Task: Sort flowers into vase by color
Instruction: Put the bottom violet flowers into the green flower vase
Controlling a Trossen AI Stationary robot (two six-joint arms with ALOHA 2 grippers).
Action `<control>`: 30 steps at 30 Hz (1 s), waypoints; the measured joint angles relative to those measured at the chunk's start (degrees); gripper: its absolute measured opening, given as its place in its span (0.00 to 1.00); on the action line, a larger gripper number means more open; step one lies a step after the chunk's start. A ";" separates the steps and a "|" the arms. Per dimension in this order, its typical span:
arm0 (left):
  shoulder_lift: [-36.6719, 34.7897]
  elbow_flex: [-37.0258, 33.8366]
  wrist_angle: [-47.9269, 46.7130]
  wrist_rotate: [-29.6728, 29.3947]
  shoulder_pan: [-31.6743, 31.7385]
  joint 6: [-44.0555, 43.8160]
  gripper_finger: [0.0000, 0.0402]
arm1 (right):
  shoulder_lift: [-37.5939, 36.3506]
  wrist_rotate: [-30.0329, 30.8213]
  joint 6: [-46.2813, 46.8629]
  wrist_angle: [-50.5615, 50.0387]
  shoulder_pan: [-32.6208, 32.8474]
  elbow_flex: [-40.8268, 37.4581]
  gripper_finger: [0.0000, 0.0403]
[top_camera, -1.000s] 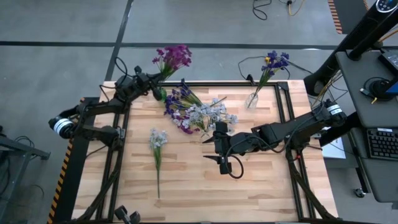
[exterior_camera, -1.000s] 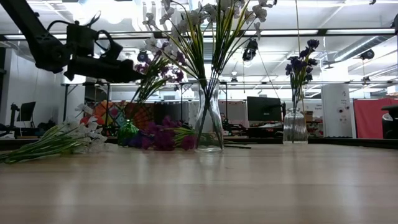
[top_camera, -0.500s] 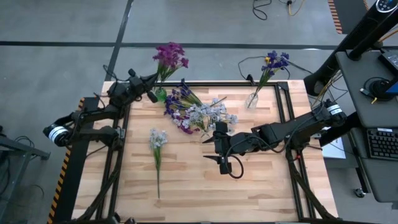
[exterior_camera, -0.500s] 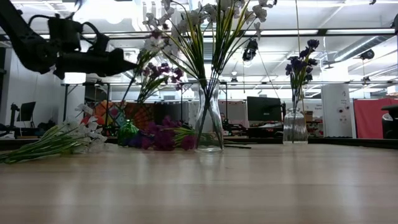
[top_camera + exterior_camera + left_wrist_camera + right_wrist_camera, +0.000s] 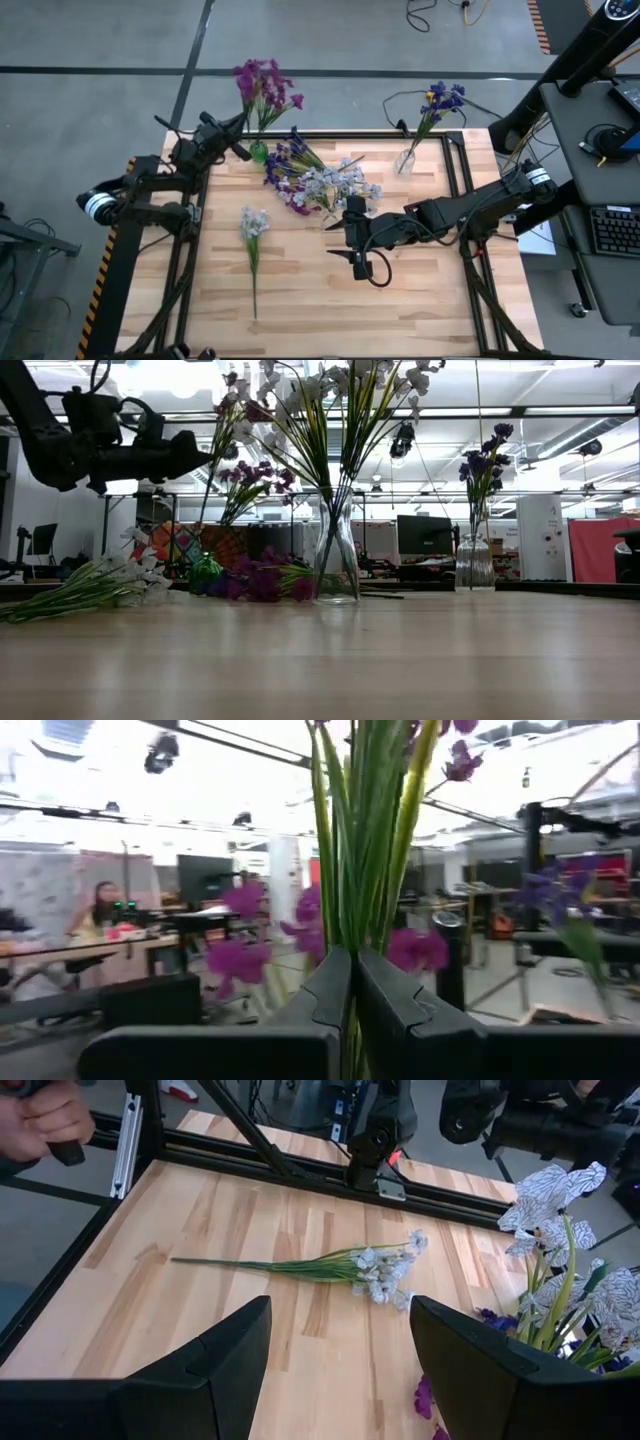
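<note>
The left gripper sat clamped on a magenta spray, just beside a green vase. Past it lay a pile of flowers. The right gripper hovered open; a white spray lay well apart.

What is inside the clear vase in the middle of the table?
The clear vase holds pale white flowers on green stems, fanning above its rim. A purple flower pile lies beside it. Water level cannot be told.
</note>
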 joint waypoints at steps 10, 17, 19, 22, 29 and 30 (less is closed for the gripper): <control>9.49 -0.19 11.26 -0.57 0.05 -6.18 0.00 | 0.00 0.00 -0.37 -0.05 0.02 0.00 0.58; 11.24 -0.61 11.22 -1.91 0.16 -6.00 0.00 | 0.00 0.00 -0.27 -0.90 0.00 -0.27 0.58; 11.35 -0.61 11.17 -1.94 0.18 -5.45 0.00 | 0.00 -0.01 -0.46 -0.91 -0.11 -0.35 0.58; 11.35 -0.61 11.17 -1.94 0.30 -3.82 0.00 | 0.00 0.00 -0.70 -0.83 -0.11 -0.37 0.58; 11.75 0.17 11.24 -1.91 0.92 -1.27 0.00 | 0.00 0.00 -0.77 -0.85 -0.13 -0.37 0.58; 12.03 0.25 11.20 -1.91 0.92 -1.21 0.00 | 0.00 0.00 -0.77 -0.85 -0.12 -0.39 0.58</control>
